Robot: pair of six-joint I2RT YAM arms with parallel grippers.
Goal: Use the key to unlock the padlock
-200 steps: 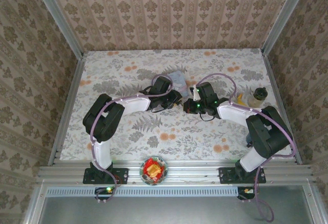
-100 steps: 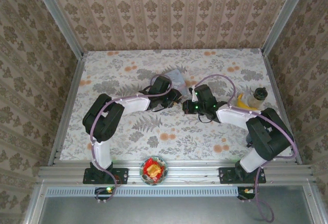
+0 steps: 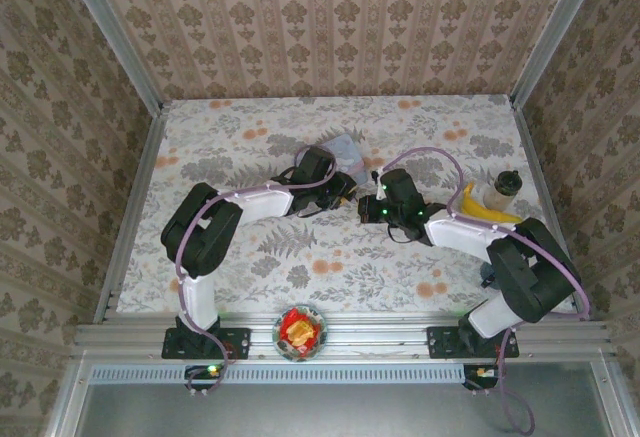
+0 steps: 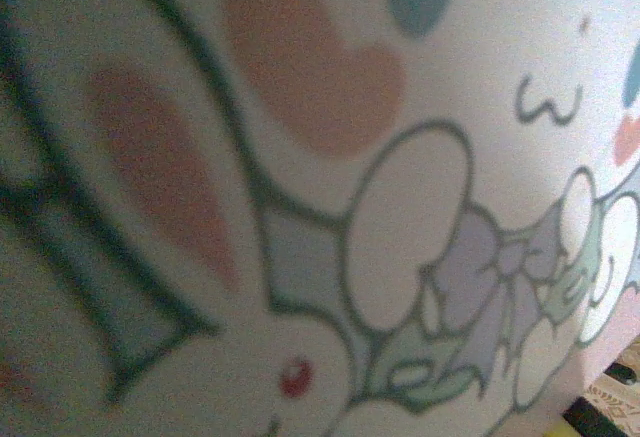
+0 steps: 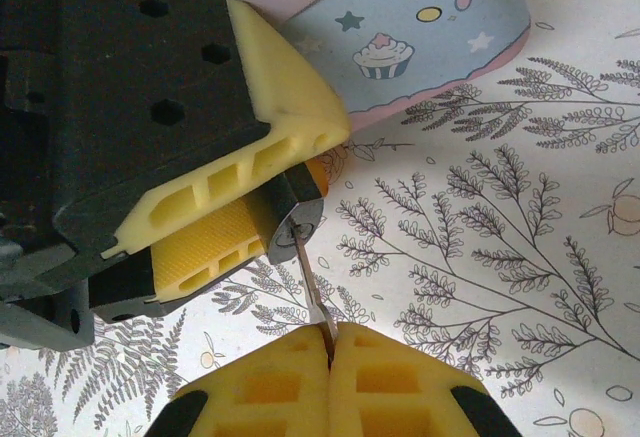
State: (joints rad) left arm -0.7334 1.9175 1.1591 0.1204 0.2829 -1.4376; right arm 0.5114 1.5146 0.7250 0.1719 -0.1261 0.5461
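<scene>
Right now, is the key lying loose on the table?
No, the key is pinched in the shut right gripper, its tip meeting the padlock held by the left gripper.

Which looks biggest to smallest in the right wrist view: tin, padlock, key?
1. tin, even cropped by the frame
2. padlock, partly hidden
3. key, a thin sliver: as long as the padlock's visible part, far narrower

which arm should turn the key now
Right. The right gripper is shut on the key, whose tip sits in the padlock. The left gripper only clamps the padlock steady.
</scene>
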